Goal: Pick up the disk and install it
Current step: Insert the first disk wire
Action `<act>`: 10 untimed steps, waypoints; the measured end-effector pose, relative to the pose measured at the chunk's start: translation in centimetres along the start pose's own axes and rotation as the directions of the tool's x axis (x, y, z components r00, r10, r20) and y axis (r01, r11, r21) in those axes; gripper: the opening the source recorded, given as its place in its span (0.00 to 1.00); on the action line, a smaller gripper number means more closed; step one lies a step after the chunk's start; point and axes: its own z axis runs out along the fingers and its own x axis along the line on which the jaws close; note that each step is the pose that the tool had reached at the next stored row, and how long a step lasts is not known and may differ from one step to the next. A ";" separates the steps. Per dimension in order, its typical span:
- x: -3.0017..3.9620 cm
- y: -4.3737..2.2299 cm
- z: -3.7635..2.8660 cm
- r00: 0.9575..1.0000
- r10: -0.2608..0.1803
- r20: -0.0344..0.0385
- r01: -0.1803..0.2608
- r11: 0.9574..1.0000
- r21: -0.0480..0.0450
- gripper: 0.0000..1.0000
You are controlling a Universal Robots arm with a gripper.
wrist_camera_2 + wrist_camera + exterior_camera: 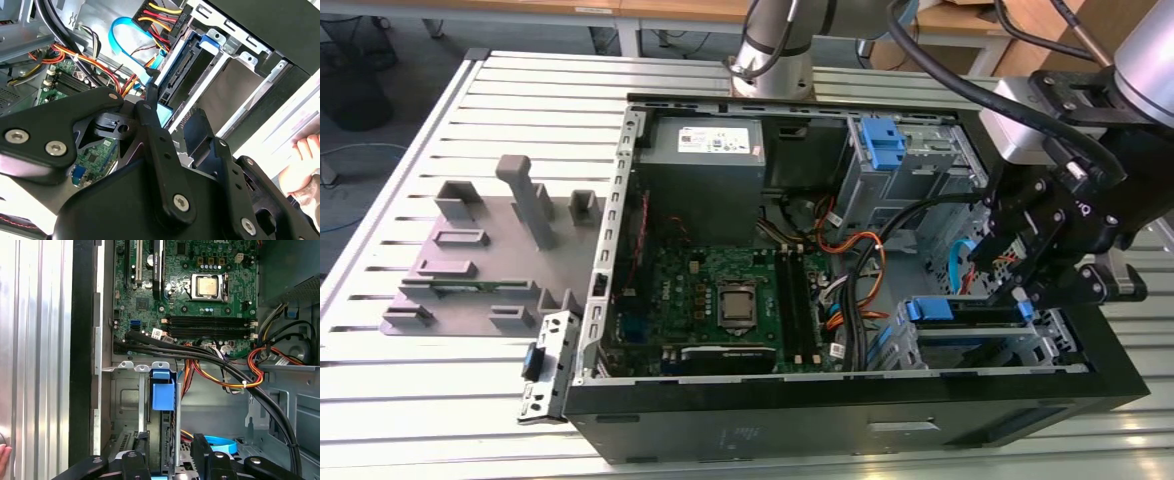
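Observation:
The disk (963,312), silver in a blue carrier bracket, sits in the drive bay at the front corner of the open computer case (854,405), on the exterior view's right. In the first wrist view the disk (162,390) stands edge-on in the metal bay with its blue tab showing. In the second wrist view the disk's (175,75) connector edge faces out. My gripper (1021,295) hangs right over that bay. The gripper (170,452) is open, its two black fingers (205,452) straddling the disk's edge, a small gap showing on one side.
Orange, red and black cables (854,265) run past the bay beside the motherboard (720,300). A grey power supply (700,140) and a tall blue latch piece (883,145) sit at the case's back. A grey fixture (480,250) lies outside. A person's hand (300,170) rests near the case.

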 end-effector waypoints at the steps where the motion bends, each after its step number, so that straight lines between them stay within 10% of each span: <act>1: 0.00 0.00 -0.04 1.000 0.000 0.000 0.000 1.000 0.000 0.48; 10: -0.14 0.00 -0.27 1.000 0.000 0.000 0.000 1.000 0.000 0.48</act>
